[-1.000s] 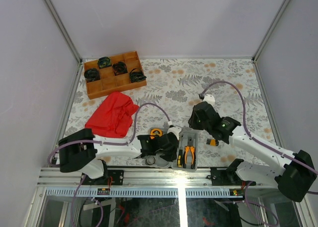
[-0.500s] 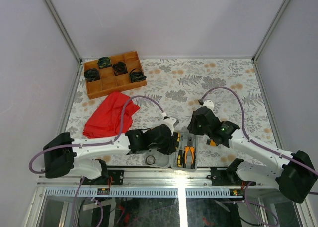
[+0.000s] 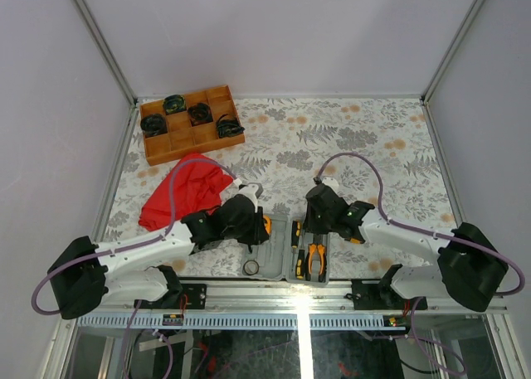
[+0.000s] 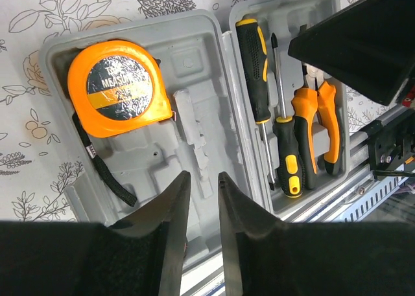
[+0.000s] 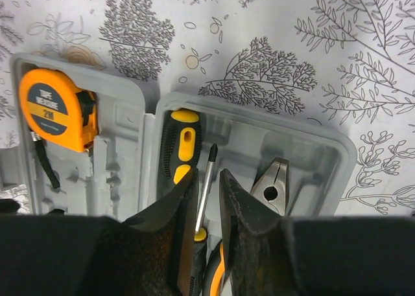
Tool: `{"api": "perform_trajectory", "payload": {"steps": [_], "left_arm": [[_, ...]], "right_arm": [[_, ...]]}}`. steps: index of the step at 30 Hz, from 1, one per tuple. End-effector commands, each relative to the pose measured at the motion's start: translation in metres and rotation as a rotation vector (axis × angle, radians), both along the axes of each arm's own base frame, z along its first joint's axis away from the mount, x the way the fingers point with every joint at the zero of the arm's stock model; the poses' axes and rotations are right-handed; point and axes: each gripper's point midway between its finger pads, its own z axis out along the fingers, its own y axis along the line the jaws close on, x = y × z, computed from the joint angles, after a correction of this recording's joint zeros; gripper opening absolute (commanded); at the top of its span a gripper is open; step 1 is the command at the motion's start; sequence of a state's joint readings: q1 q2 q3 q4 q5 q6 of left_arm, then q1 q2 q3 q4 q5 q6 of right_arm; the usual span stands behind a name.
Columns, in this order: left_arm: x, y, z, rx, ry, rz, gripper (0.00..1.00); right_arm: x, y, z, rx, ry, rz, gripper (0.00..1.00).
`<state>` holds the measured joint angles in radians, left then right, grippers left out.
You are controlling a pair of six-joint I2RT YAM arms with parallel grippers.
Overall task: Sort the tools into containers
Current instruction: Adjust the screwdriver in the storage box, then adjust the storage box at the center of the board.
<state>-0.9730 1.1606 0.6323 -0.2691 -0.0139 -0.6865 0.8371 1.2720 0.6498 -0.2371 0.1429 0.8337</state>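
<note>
- The left arm (image 3: 141, 255) stretches from its base at the near left corner, low and long, rightward across the table (image 3: 357, 138); its wrist ends beside the left half of the open grey tool case (image 4: 201, 69).
- The left gripper (image 4: 202, 179) points down over that half's empty moulded recesses. Its jaws stand a narrow slit apart with nothing between them.
- The right arm (image 3: 406, 236) runs from the near right corner leftward, elbow low, its wrist bent down over the far end of the case's right half.
- The right gripper (image 5: 208, 176) hangs over the tools there, its jaws a little apart. The thin shaft of the smaller screwdriver (image 4: 288, 157) shows in the gap, narrower than the gap and not clamped.
- The two wrists sit near each other above the case, one at each half.
- The round orange tape measure (image 4: 120, 89) lies in a corner recess of the left half, its black strap (image 4: 104, 173) trailing across the grey plastic.
- In the right half lie the larger screwdriver (image 4: 253, 63), the smaller one beside it pointing the opposite way, and the orange-handled pliers (image 4: 318, 121) along the outer side.
- A red cloth (image 3: 187, 192) lies crumpled just behind the left arm.
- A wooden tray (image 3: 158, 151) holding black coiled bundles (image 3: 200, 113) sits at the far left, well apart from the case.
</note>
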Motion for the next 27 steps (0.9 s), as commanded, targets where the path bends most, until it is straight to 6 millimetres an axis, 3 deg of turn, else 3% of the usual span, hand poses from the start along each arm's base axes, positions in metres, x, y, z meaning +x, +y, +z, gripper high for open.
{"api": "perform_trajectory", "payload": {"steps": [1,5,10,15,19,27], "left_arm": [[-0.001,0.005,-0.003,-0.005,0.012,0.002,0.23],[-0.001,0.011,-0.015,0.031,0.042,0.032,0.23],[-0.002,0.023,-0.02,0.066,0.062,0.084,0.23],[0.0,0.044,-0.005,0.099,0.033,0.176,0.23],[0.004,0.058,0.01,0.101,0.0,0.241,0.24],[0.002,0.066,0.02,0.078,-0.008,0.278,0.26]], "right_arm": [[0.004,0.012,0.005,0.021,0.011,-0.008,0.26],[0.007,0.003,0.002,-0.028,0.003,-0.029,0.25],[0.023,-0.011,0.021,-0.097,-0.129,0.001,0.25],[0.034,-0.018,0.026,-0.279,-0.211,0.231,0.3],[0.042,-0.01,0.024,-0.363,-0.263,0.46,0.46],[0.04,0.005,0.011,-0.331,-0.195,0.743,0.44]]}}
